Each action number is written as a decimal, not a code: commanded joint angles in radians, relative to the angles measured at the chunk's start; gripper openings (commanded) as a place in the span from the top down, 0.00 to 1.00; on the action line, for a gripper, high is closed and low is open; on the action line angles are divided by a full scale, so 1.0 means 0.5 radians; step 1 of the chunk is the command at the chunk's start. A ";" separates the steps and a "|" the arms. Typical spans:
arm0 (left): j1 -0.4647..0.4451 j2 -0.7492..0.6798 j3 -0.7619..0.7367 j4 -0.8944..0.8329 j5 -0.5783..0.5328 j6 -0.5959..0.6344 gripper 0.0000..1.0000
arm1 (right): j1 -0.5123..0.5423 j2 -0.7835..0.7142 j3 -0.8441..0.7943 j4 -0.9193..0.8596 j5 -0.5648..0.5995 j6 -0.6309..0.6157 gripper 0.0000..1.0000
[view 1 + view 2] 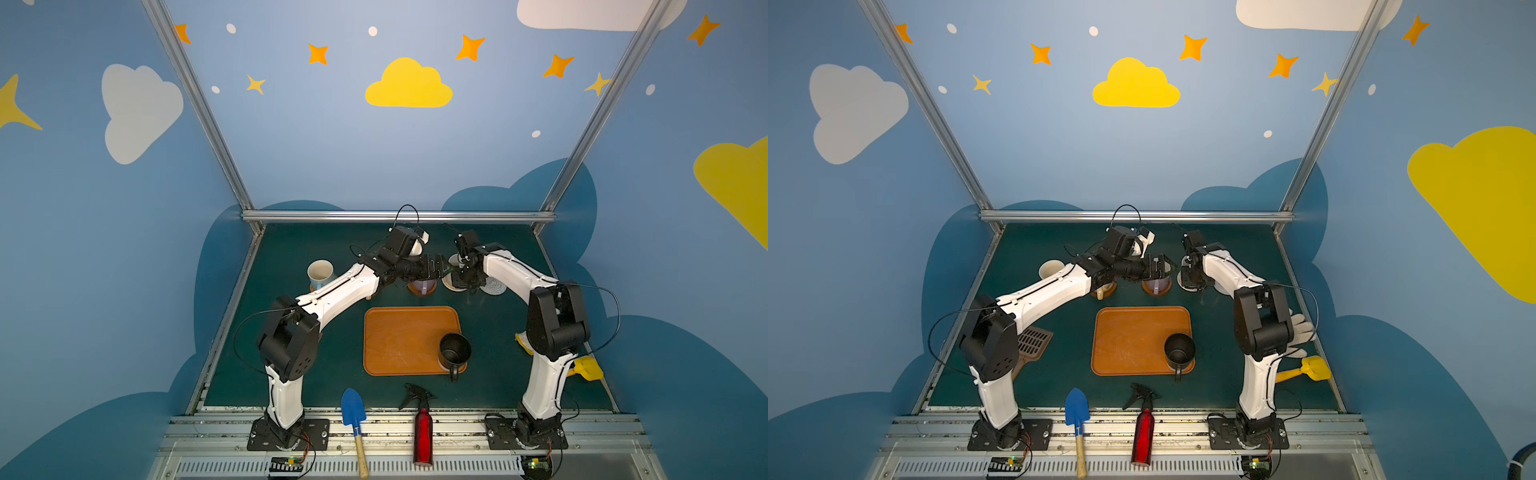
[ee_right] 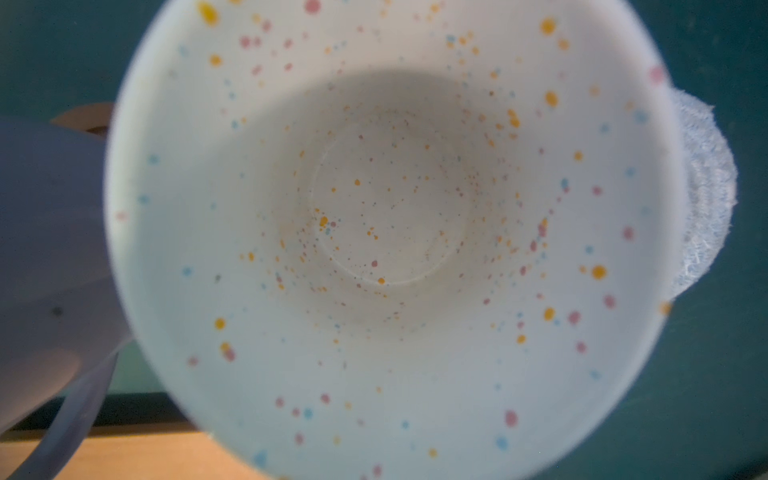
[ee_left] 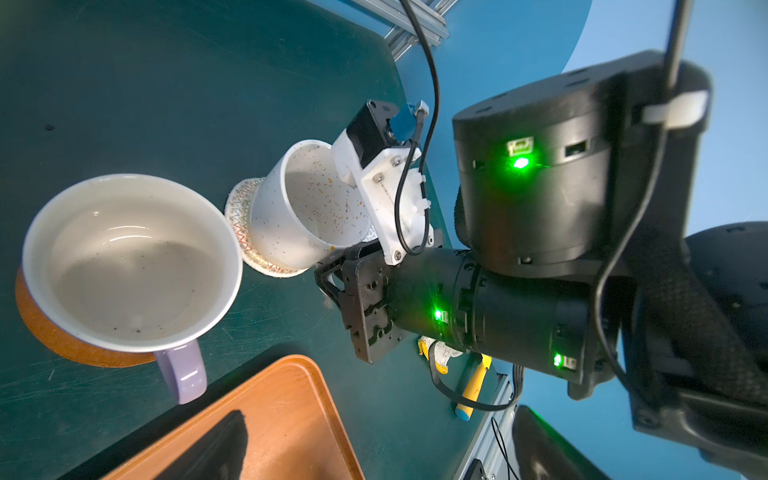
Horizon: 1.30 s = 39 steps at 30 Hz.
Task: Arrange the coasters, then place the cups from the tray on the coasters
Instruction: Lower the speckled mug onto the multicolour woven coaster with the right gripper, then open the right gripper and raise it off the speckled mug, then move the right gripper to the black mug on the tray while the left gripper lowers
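My right gripper (image 1: 459, 279) is shut on the cream speckled cup (image 3: 307, 208), which rests on the beige rope coaster (image 3: 243, 216); its jaws are hidden in the right wrist view. Beside it lies the bare pale grey coaster (image 1: 494, 286). My left gripper (image 1: 445, 268) hangs open and empty above the lavender cup (image 3: 129, 266), which stands on a brown coaster (image 3: 50, 332). The light blue cup (image 1: 321, 272) and the tan-yellow cup (image 1: 1102, 291) stand on coasters to the left. The black cup (image 1: 455, 351) stands on the tray (image 1: 399, 340).
A blue trowel (image 1: 353, 411) and a red spray bottle (image 1: 423, 432) lie at the front edge. A yellow toy shovel (image 1: 1312, 368) and a white glove (image 1: 1300, 328) are at the right, a brown grate (image 1: 1034, 340) at the left. The metal rail (image 1: 399, 216) bounds the back.
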 commanded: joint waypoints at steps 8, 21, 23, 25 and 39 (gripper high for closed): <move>0.009 -0.038 -0.044 0.007 0.016 0.004 0.00 | -0.015 -0.094 -0.063 0.012 -0.056 0.061 0.50; 0.006 -0.184 -0.093 -0.090 -0.029 0.007 0.00 | 0.003 -0.448 -0.042 -0.116 -0.055 0.092 0.16; 0.006 -0.224 -0.100 -0.136 -0.009 0.020 0.00 | 0.015 -0.573 -0.086 -0.123 -0.065 0.102 0.15; 0.007 -0.278 -0.135 -0.151 0.016 0.025 0.00 | 0.024 -0.687 -0.123 -0.170 -0.090 0.129 0.08; -0.026 -0.664 -0.483 -0.382 0.355 0.203 0.00 | 0.300 -1.474 -0.644 -0.571 -0.237 0.263 0.08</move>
